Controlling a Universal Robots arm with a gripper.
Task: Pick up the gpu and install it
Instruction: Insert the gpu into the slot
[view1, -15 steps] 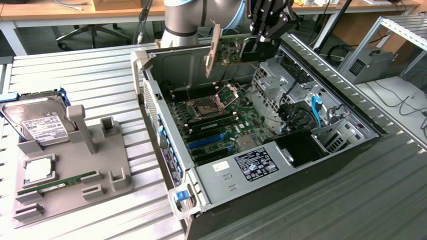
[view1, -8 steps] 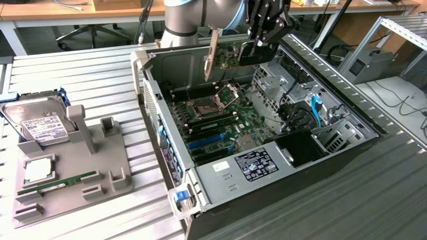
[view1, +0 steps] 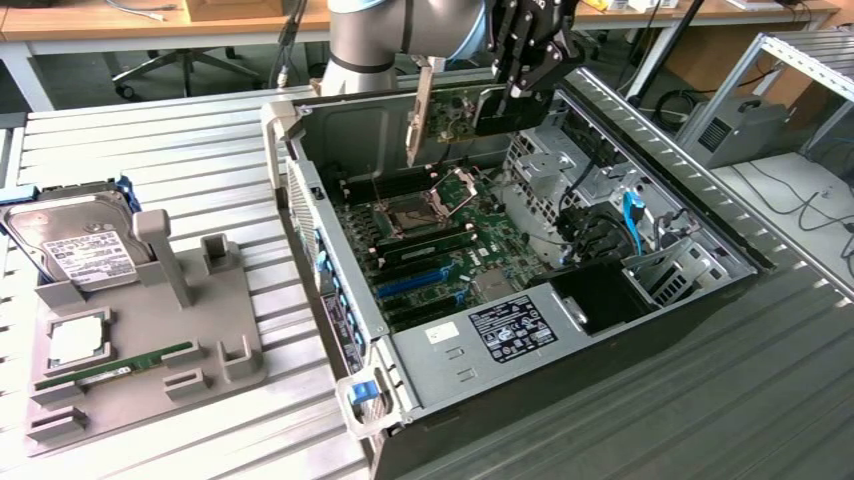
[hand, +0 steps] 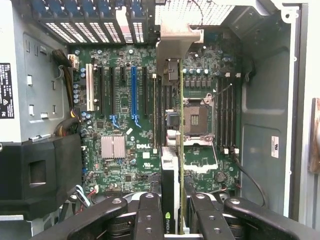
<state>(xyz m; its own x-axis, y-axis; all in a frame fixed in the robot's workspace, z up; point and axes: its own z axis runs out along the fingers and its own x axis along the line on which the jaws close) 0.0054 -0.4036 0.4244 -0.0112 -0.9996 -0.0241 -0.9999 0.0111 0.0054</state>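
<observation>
The gpu (view1: 467, 112) hangs on edge over the open computer case (view1: 327, 270), its silver end bracket (view1: 420, 108) pointing down toward the case's rear wall. My gripper (view1: 523, 88) is shut on the card's far end. In the wrist view the gpu (hand: 173, 165) shows edge-on between my two black fingers (hand: 149, 217), with the bracket (hand: 175, 42) at its far end. It hovers above the motherboard (hand: 125, 165), roughly over the CPU socket (hand: 195, 120) and to one side of the blue expansion slot (hand: 133, 95). The card is clear of the board.
A grey fixture tray (view1: 200, 330) at the exterior view's left holds a hard drive (view1: 80, 245), a CPU (view1: 78, 342) and a green RAM stick (view1: 114, 368). Inside the case are a black power supply (view1: 514, 325), blue cables (view1: 631, 222) and drive cages (view1: 667, 275).
</observation>
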